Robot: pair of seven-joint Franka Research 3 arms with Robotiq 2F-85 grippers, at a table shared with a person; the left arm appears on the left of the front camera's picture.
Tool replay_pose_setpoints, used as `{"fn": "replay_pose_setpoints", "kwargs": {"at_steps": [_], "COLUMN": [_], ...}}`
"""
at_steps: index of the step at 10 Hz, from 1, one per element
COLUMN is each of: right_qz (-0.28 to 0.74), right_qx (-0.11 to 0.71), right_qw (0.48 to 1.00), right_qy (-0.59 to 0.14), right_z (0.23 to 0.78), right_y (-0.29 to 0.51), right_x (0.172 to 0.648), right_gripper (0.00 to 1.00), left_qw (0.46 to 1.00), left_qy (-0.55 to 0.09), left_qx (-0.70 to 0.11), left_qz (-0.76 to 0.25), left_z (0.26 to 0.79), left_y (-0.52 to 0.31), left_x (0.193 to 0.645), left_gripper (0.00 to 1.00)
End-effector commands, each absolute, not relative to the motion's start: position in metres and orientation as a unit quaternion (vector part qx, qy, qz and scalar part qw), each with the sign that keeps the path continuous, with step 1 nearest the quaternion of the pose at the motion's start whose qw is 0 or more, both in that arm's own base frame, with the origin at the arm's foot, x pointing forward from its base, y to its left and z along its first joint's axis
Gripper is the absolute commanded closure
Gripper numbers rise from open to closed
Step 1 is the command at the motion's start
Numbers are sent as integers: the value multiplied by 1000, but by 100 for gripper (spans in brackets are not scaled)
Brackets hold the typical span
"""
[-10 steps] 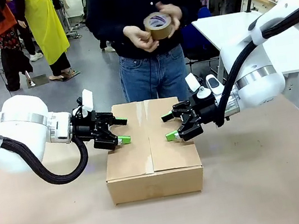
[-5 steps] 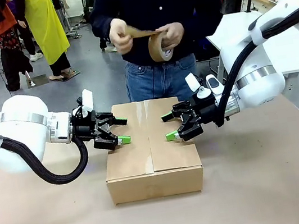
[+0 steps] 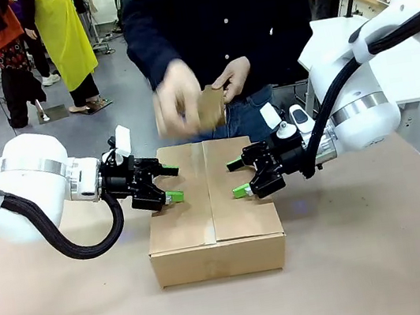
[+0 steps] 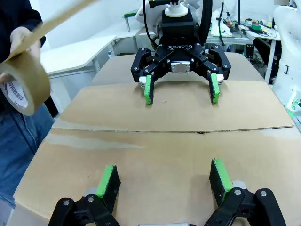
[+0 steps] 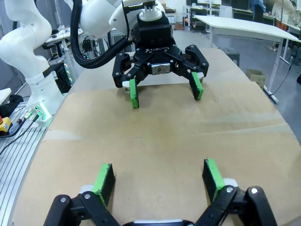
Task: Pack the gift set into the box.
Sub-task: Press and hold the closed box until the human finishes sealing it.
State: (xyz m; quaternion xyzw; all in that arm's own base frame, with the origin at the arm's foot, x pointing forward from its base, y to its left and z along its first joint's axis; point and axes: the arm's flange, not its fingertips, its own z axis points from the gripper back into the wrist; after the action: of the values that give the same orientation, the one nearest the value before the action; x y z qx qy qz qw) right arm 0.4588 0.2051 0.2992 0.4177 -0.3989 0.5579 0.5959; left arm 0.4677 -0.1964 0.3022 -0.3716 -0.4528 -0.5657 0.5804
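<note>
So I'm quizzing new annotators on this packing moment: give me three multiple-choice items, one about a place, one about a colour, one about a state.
1. Where are the two grippers?
A. Over the closed top of the box, one from each side
B. Both on the bare table in front of the box
C. Both raised at the person's hands

2. What colour are the finger pads?
A. Red
B. Green
C. Blue

3. What state are the box's top flaps in?
A. Standing upright
B. Torn off
C. Folded shut, meeting at a middle seam

Answers:
1 A: the left gripper and right gripper face each other above the box.
2 B: the pads are green.
3 C: the flaps lie flat while the person's hands work a tape roll.
</note>
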Motion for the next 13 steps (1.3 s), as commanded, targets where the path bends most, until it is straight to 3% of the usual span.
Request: {"fn": "replay_pose_setpoints", "kwargs": {"at_steps": [1,13], "right_qz": [560,560], "right_qx": [415,415], "right_qw": [596,596], "right_qy": [-399,-399], "right_z": [297,297], "right_y": [206,206], "right_x": [458,458], "right_gripper": [0,0], "left_qw": [581,581], "left_qy": [-457,-457], "left_qx": [-363,-363], "left_qz": [-567,-567], "left_z": [300,300], "left_y": [-198,-198], "left_x": [467,467], "left_gripper": [0,0]}}
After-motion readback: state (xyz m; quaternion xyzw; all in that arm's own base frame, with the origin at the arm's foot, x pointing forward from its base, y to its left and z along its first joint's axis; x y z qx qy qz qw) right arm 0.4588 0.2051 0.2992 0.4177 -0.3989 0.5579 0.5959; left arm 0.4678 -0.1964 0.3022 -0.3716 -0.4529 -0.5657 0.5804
